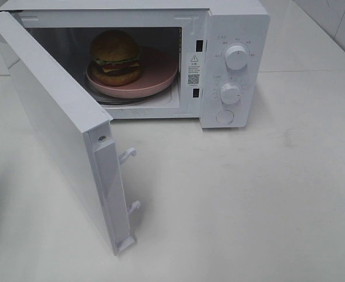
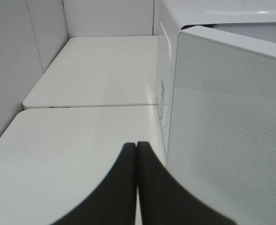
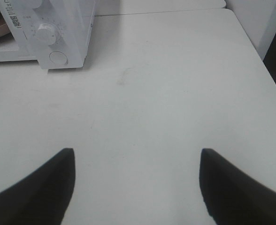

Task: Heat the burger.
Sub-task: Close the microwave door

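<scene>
Left gripper [image 2: 137, 146] pressed together, right gripper [image 3: 138, 152] spread. Burger [image 1: 115, 57] at 11 o'clock looks soft, light; grab pink plate [image 1: 163, 71] instead.

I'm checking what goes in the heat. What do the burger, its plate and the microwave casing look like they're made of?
Burger: very glossy, even bun, perhaps a plastic model; cannot be sure. Plate: smooth matte pink, plastic or ceramic. Microwave casing: white, smooth, faintly shiny, painted metal or plastic.

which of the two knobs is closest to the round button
The lower knob, directly above the button; the upper knob sits higher up.
</scene>
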`<state>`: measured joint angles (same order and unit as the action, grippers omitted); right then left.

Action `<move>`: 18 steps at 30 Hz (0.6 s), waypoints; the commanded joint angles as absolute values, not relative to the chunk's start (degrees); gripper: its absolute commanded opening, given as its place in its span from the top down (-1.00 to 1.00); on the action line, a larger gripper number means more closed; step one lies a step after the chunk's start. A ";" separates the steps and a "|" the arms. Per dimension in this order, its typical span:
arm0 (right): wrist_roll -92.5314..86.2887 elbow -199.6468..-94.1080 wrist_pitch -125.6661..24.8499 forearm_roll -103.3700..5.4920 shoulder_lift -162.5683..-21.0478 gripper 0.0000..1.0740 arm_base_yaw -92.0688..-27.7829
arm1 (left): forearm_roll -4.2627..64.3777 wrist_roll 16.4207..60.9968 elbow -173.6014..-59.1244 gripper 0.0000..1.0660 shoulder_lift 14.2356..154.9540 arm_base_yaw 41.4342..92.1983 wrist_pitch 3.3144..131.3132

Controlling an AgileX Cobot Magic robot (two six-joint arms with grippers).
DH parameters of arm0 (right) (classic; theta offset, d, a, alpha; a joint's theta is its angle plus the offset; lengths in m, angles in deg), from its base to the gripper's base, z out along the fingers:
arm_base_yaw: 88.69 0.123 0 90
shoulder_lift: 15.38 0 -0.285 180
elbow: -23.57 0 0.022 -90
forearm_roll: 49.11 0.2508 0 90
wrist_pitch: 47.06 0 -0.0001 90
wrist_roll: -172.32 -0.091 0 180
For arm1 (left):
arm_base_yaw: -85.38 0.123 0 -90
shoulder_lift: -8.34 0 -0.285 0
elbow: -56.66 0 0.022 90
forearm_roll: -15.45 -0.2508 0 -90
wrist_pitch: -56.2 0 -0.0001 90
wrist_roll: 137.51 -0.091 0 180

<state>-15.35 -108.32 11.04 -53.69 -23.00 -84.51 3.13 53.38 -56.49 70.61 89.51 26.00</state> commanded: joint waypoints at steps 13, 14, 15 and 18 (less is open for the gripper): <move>-14.84 -107.92 10.18 -53.81 -21.33 -0.35 -84.79 | -12.69 65.12 -59.07 1.00 84.02 87.67 11.05; -14.84 -107.92 10.18 -53.81 -21.33 -0.35 -84.79 | -12.69 65.12 -59.07 1.00 84.02 87.67 11.05; -14.84 -107.92 10.18 -53.81 -21.33 -0.35 -84.79 | -12.46 64.03 -59.18 1.00 85.57 85.15 10.59; -14.84 -107.92 10.18 -53.81 -21.33 -0.35 -84.79 | -9.08 60.88 -59.18 1.00 88.26 80.97 10.13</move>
